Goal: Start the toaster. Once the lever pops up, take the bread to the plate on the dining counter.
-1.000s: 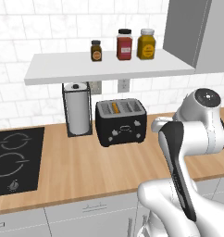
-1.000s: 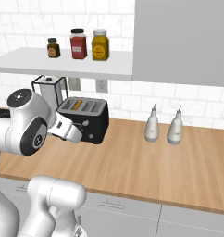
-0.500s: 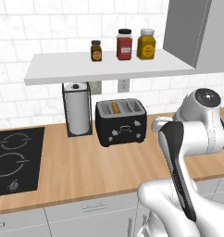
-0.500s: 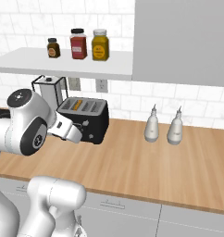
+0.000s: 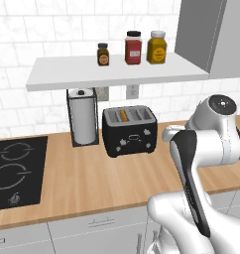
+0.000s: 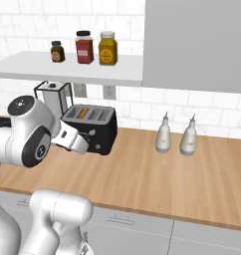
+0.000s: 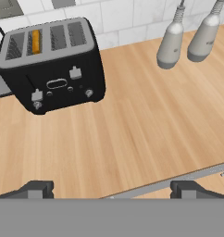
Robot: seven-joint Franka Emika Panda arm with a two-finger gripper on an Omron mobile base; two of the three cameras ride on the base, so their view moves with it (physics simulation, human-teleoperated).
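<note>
1. The end effector [image 7: 111, 190] is spread wide with nothing between its two dark tips, which stand at the bottom of the hand view, far apart. It hangs above the front part of the desk [image 7: 132, 134], well short of any target.

2. From there the toaster [image 7: 53, 65] lies ahead and off to the upper left in the hand view, well apart from the tips. In the left base view the toaster [image 5: 130, 131] sits at the back of the desk, just beside the paper-towel holder [image 5: 83, 117].

3. Its long axis runs roughly across the hand's line of sight, slightly tilted, so the front face with its levers is turned toward the end effector. Two levers show on that face; the left one [image 7: 37, 95] sits lower than the right.

4. The bread [image 7: 35, 41] stands in the second slot from the left, closest to the left lever, which is already pressed down.

5. Judged from this, the reach must wait until the lever pops up, then go forward and leftward to the bread.
</note>
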